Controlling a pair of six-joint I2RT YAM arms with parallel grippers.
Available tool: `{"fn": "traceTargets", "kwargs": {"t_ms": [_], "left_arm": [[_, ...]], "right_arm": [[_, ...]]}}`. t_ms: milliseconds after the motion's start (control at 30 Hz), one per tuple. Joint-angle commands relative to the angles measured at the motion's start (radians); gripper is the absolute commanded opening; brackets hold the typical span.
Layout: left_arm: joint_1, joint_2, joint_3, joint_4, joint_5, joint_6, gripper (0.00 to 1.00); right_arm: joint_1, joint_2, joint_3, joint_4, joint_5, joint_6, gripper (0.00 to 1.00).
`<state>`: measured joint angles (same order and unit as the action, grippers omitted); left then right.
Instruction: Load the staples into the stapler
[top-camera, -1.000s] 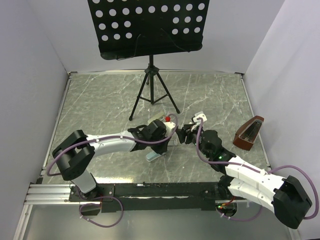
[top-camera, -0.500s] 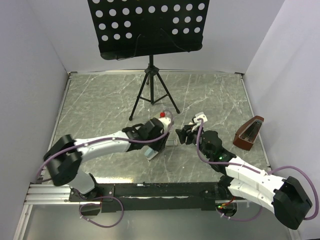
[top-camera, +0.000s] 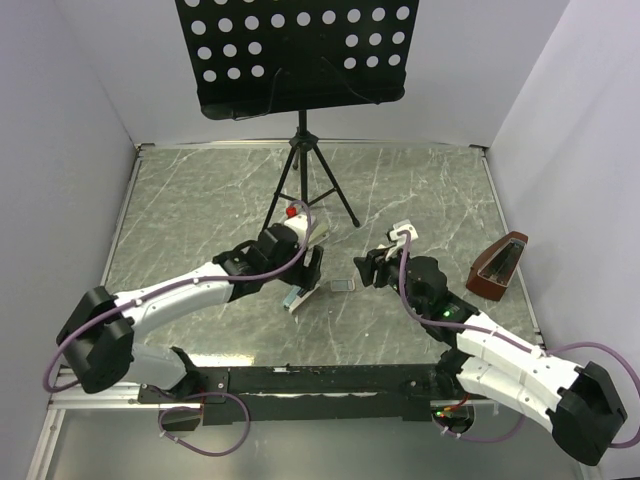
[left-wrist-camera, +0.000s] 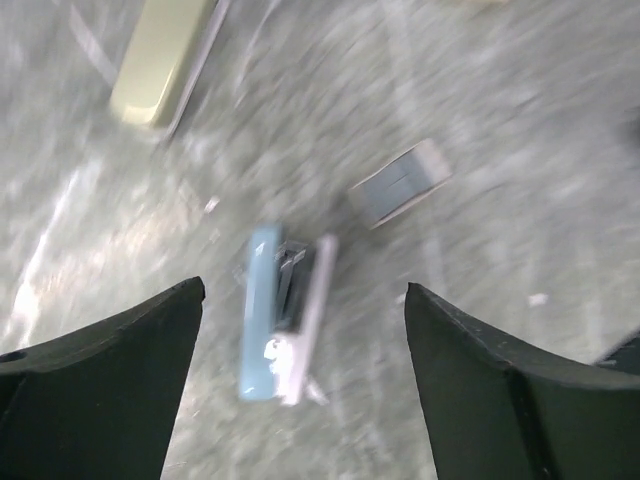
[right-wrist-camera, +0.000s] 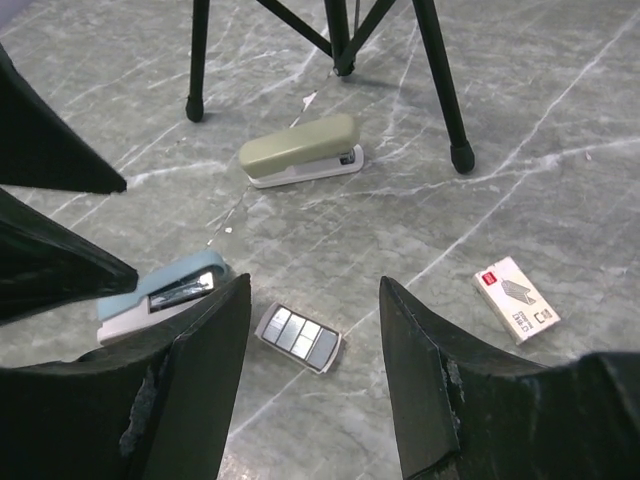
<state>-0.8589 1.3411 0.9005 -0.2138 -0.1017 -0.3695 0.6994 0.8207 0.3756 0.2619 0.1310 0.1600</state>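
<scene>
A light blue stapler (left-wrist-camera: 272, 318) lies on the marble table (top-camera: 200, 200) with its top swung open; it also shows in the right wrist view (right-wrist-camera: 165, 290) and from above (top-camera: 300, 298). The staples, a silvery-grey strip (right-wrist-camera: 299, 338), lie flat just right of it (top-camera: 341, 285), and the view of the staples (left-wrist-camera: 400, 182) is blurred. A tiny white box with a red mark (right-wrist-camera: 515, 298) lies further right. My left gripper (left-wrist-camera: 302, 290) hovers open above the blue stapler, holding nothing. My right gripper (right-wrist-camera: 312, 283) is open and empty, just short of the strip.
A beige stapler (right-wrist-camera: 300, 150) sits shut near the music stand's black tripod legs (top-camera: 300, 190). A brown-red wedge-shaped object (top-camera: 498, 266) stands at the right side of the table. White walls enclose the table on three sides.
My left gripper has opened from shut and risen above the blue stapler, which stays on the table. The right arm has barely moved.
</scene>
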Motion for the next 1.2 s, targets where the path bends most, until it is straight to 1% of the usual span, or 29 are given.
{"fn": "traceTargets", "kwargs": {"t_ms": [0,33,133,167,233,333,400,433,467,500,533,567,600,633,667,700,733,767,800,867,900,967,1100,1167], "left_arm": [[0.056,0.049,-0.051,0.03,0.026,-0.028,0.85],[0.066,0.076,-0.052,0.036,0.039,-0.028,0.84],[0.104,0.121,-0.049,0.06,0.08,-0.019,0.78],[0.121,0.131,-0.035,0.06,0.091,-0.017,0.73],[0.129,0.164,-0.015,0.044,0.106,0.001,0.69],[0.133,0.161,0.0,0.034,0.111,0.011,0.69],[0.139,0.127,-0.024,0.047,0.108,0.001,0.7],[0.142,0.109,-0.034,0.05,0.103,-0.006,0.7],[0.146,0.086,-0.064,0.063,0.105,-0.02,0.71],[0.146,0.031,-0.084,0.073,0.105,-0.029,0.72],[0.149,-0.002,-0.103,0.08,0.065,-0.038,0.74],[0.152,-0.037,-0.141,0.091,0.047,-0.055,0.75],[0.15,-0.113,-0.158,0.091,0.007,-0.063,0.76],[0.153,-0.153,-0.173,0.09,-0.012,-0.069,0.78],[0.156,-0.195,-0.192,0.083,-0.029,-0.074,0.79],[0.156,-0.28,-0.196,0.064,-0.068,-0.072,0.8],[0.156,-0.322,-0.201,0.05,-0.09,-0.072,0.84],[0.159,-0.367,-0.206,0.039,-0.117,-0.065,0.85],[0.161,-0.449,-0.207,0.022,-0.139,-0.054,0.86],[0.164,-0.56,-0.209,0.004,-0.197,-0.023,0.93],[0.164,-0.591,-0.206,-0.018,-0.229,-0.013,0.95],[0.166,-0.667,-0.198,-0.036,-0.257,0.024,0.99],[0.167,-0.764,-0.212,-0.05,-0.319,0.066,0.99],[0.166,-0.815,-0.253,-0.024,-0.343,0.075,1.0]], "right_arm": [[-0.006,-0.022,0.08,-0.105,0.019,0.026,0.61],[-0.006,-0.023,0.085,-0.128,0.019,0.027,0.61],[-0.005,-0.032,0.089,-0.154,0.016,0.032,0.61],[-0.005,-0.034,0.091,-0.167,0.013,0.033,0.61],[-0.005,-0.02,0.101,-0.177,-0.023,0.029,0.61],[-0.005,0.047,0.152,-0.222,-0.1,0.038,0.61],[-0.003,0.122,0.202,-0.254,-0.125,0.061,0.61],[-0.003,0.153,0.224,-0.257,-0.16,0.071,0.61],[-0.006,0.222,0.247,-0.257,-0.216,0.087,0.61],[-0.006,0.262,0.299,-0.295,-0.238,0.091,0.61],[-0.003,0.3,0.33,-0.305,-0.269,0.099,0.61],[0.0,0.386,0.359,-0.314,-0.312,0.122,0.6],[0.008,0.427,0.425,-0.325,-0.326,0.137,0.6],[0.015,0.472,0.465,-0.373,-0.33,0.156,0.6],[0.023,0.557,0.506,-0.41,-0.289,0.209,0.6],[0.035,0.596,0.584,-0.447,-0.263,0.239,0.6],[0.061,0.63,0.618,-0.51,-0.239,0.265,0.61],[0.075,0.682,0.644,-0.53,-0.203,0.323,0.61],[0.093,0.701,0.676,-0.547,-0.144,0.354,0.62],[0.124,0.736,0.692,-0.57,-0.095,0.436,0.63],[0.132,0.747,0.698,-0.578,-0.058,0.464,0.63],[0.155,0.77,0.707,-0.614,-0.038,0.527,0.63],[0.181,0.799,0.703,-0.644,-0.008,0.627,0.63],[0.189,0.814,0.698,-0.642,-0.011,0.674,0.63]]}}
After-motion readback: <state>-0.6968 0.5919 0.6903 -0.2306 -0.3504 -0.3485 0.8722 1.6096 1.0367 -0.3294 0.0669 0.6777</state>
